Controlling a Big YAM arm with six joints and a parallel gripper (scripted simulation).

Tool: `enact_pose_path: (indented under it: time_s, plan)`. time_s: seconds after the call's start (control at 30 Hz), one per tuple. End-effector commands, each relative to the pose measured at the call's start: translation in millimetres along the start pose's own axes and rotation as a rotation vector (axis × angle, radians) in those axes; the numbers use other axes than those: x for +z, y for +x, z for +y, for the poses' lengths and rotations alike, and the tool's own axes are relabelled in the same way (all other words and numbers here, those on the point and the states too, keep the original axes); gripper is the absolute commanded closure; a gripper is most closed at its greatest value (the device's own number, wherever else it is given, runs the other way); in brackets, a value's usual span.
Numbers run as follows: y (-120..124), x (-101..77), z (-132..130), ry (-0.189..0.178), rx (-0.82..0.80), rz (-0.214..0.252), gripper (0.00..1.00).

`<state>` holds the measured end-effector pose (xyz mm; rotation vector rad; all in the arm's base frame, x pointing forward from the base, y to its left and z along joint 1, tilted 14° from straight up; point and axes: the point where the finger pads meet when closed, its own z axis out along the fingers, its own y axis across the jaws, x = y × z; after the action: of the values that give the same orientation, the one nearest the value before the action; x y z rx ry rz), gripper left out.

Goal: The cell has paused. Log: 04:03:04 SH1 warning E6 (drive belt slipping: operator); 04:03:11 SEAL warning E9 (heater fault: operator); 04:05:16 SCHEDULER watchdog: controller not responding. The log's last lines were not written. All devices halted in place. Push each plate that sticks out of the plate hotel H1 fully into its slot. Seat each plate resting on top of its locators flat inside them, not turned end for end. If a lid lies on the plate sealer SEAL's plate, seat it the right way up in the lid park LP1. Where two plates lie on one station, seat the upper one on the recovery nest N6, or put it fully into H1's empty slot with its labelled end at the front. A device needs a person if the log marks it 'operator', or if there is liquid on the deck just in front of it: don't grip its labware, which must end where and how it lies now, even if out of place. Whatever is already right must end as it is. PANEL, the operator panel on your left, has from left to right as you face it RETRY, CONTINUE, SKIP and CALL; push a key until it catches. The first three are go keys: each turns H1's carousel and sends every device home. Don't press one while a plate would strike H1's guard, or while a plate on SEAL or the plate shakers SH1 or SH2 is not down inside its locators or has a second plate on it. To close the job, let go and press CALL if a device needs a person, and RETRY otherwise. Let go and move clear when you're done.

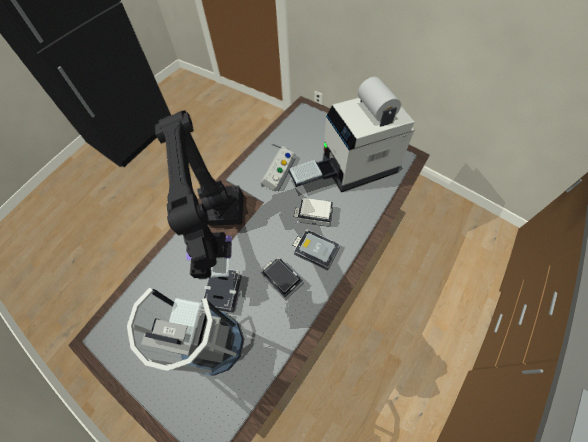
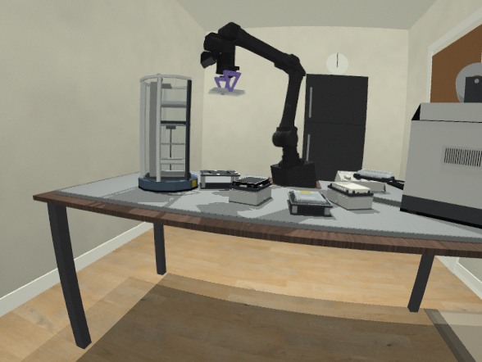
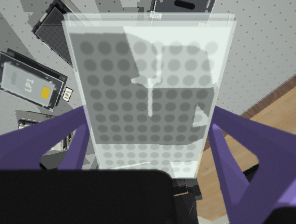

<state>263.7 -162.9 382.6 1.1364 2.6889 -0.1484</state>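
Observation:
My gripper [image 2: 227,85] is shut on a translucent well plate [image 2: 226,92], holding it by its long sides high above the table. In the wrist view the plate [image 3: 150,90] fills the middle between the purple fingers. The gripper hangs to the right of the top of the plate hotel H1 [image 2: 165,131], over a black empty nest [image 1: 223,291]. In the overhead view the hotel [image 1: 182,330] shows a white plate [image 1: 183,312] at its side that faces the arm.
A dark station [image 1: 281,276], the lid park LP1 [image 1: 316,248] and a station with a white plate [image 1: 315,210] stand in a row. The sealer [image 1: 369,135] has a plate on its tray [image 1: 306,172]. The operator panel [image 1: 279,165] lies beside it.

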Motion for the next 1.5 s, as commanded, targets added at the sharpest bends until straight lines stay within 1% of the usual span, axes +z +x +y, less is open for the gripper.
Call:
enact_pose_path:
  time_s: [0.0, 0.07, 0.13, 0.17, 0.2, 0.33, 0.37, 0.43, 0.53, 0.57, 0.63, 0.73, 0.77, 1.0, 1.1, 1.13, 1.47]
  plan:
    - [3.3, -10.9, -13.3, -0.005, -0.018, -0.022, 0.16]
    - [4.8, -8.2, -20.0, -0.004, -0.019, -0.015, 0.16]
    - [4.8, -8.2, -20.0, -0.004, -0.019, -0.015, 0.16]
    - [-7.2, -29.8, -22.0, -0.014, -0.016, -0.069, 0.16]
    - [-4.8, -28.1, -25.7, -0.013, -0.016, -0.066, 0.16]
    - [4.3, -10.7, -39.4, -0.003, -0.019, -0.022, 0.16]
    - [5.2, -9.2, -42.7, -0.003, -0.019, -0.018, 0.16]
    - [3.5, -13.1, -49.1, -0.003, -0.019, -0.029, 0.16]
    - [5.8, -9.1, -59.0, -0.002, -0.019, -0.019, 0.16]
    - [3.9, -13.3, -62.2, -0.002, -0.019, -0.029, 0.16]
    - [3.9, -12.4, -68.4, -0.001, 0.004, -0.027, 0.16]
    - [2.6, -10.2, -66.0, -0.003, 0.022, -0.02, 0.16]
    - [2.7, -10.3, -61.7, -0.007, 0.051, -0.02, 0.16]
    - [2.6, -10.2, -64.8, -0.003, 0.217, -0.02, 0.16]
    - [2.6, -10.2, -64.6, -0.003, 0.216, -0.02, 0.16]
    - [-3.3, -14.8, -65.4, -0.005, 0.209, -0.036, 0.16]
    - [-3.3, -14.8, -65.4, -0.005, 0.209, -0.036, 0.16]
